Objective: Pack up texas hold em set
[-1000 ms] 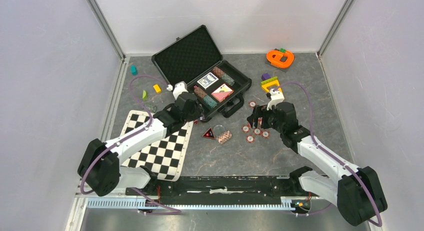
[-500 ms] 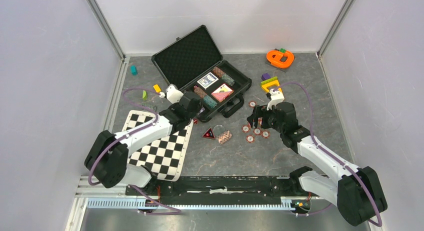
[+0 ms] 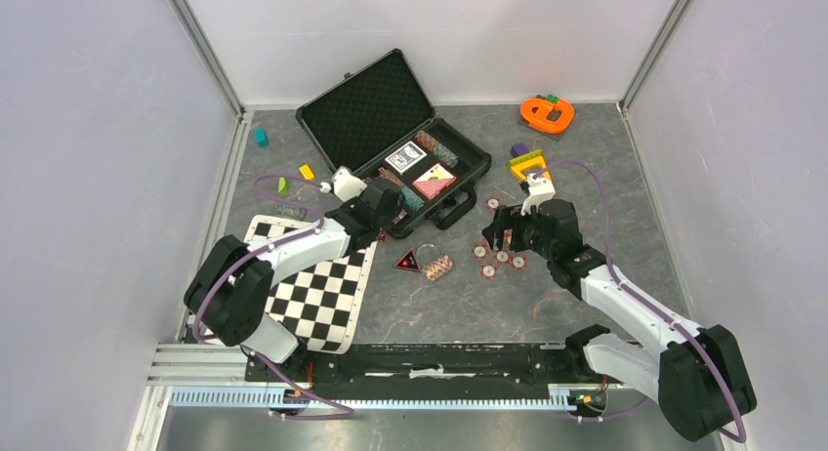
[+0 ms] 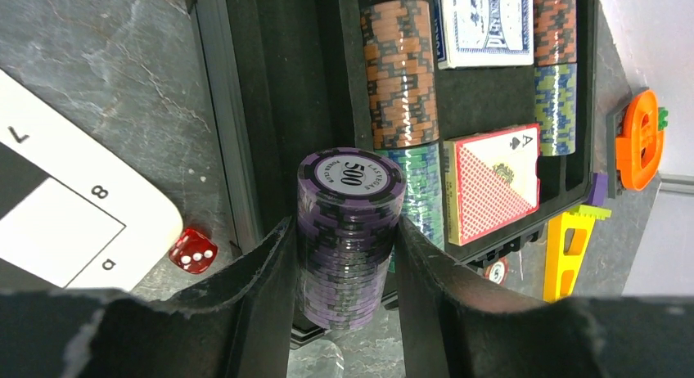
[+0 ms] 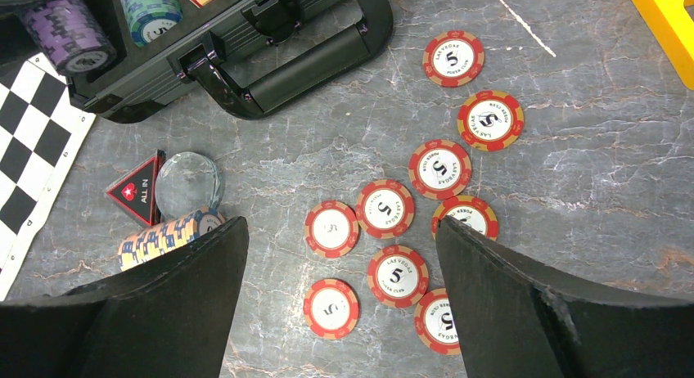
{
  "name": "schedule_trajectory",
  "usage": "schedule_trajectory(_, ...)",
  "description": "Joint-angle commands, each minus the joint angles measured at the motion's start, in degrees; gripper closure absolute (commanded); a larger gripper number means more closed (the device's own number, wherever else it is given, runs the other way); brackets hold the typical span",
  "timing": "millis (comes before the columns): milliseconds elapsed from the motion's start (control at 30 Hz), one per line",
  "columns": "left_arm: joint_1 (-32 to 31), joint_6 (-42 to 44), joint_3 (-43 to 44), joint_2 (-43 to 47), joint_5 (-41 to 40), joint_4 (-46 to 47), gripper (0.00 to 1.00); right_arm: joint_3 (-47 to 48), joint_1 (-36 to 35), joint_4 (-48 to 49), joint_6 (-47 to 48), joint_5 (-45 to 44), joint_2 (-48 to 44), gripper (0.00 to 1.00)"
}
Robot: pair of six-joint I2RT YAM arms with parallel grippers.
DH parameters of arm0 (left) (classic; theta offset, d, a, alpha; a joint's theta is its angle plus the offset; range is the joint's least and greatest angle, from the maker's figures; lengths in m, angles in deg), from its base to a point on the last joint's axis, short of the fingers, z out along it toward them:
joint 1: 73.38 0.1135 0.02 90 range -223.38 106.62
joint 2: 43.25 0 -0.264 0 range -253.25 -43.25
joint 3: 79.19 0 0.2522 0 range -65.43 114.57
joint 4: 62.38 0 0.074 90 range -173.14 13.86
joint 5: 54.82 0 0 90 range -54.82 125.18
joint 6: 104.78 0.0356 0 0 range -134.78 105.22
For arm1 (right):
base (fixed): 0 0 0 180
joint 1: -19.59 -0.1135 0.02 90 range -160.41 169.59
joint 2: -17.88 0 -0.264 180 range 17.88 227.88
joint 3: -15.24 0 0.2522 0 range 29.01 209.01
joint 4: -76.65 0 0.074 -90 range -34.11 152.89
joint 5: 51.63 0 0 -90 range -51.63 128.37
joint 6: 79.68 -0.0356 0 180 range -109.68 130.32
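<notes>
The black briefcase [image 3: 366, 104] lies open at the back, foam lid up, holding an orange-brown chip stack [image 4: 398, 75], a green stack [image 4: 424, 190], a blue card deck [image 4: 483, 22] and a red deck [image 4: 491, 182]. My left gripper [image 4: 344, 255] is shut on a purple chip stack [image 4: 350, 231] at the case's near left wall [image 4: 278, 83]. Several red-white chips [image 5: 397, 276] lie loose on the table. My right gripper [image 5: 340, 231] hangs open just above them, nothing between its fingers. A red die [image 4: 194, 250] rests beside the case.
A checkered mat [image 3: 312, 285] lies front left. An "all in" triangle [image 5: 135, 190], a clear disc [image 5: 188, 182] and a toppled orange-blue chip stack [image 5: 168, 235] sit near the case handle [image 5: 311, 63]. Yellow [image 3: 529, 163] and orange [image 3: 547, 112] toys stand back right.
The left arm has swung its elbow to the right and carried the purple stack a little closer to the case. The right arm has not moved.
</notes>
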Motion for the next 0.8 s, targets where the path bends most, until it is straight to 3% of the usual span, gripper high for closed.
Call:
schedule_trajectory(0, 0.2, -3.8, 3.3, -1.3, 2.4, 3.0, 0.87, 0.4, -0.3, 1.8, 0.5, -0.4, -0.7, 0.10)
schedule_trajectory(267, 1.2, -3.9, 6.0, -2.0, 10.8, -2.6, 0.79, 0.3, -0.2, 1.8, 0.5, -0.5, -0.9, 0.10)
schedule_trajectory(500, 3.9, 0.6, 8.7, -5.5, 19.3, -3.8, 0.50, 0.6, -0.3, 1.7, 0.4, 0.1, -1.1, 0.10)
schedule_trajectory(633, 4.1, 3.1, 9.1, -5.3, 19.2, -4.0, 0.22, 0.4, -0.2, 1.7, 0.5, -0.1, -1.6, 0.10)
schedule_trajectory(767, 4.2, 5.5, 9.7, -4.0, 19.2, -4.8, 0.18, 0.5, -0.3, 1.6, 0.5, 0.1, -1.4, 0.10)
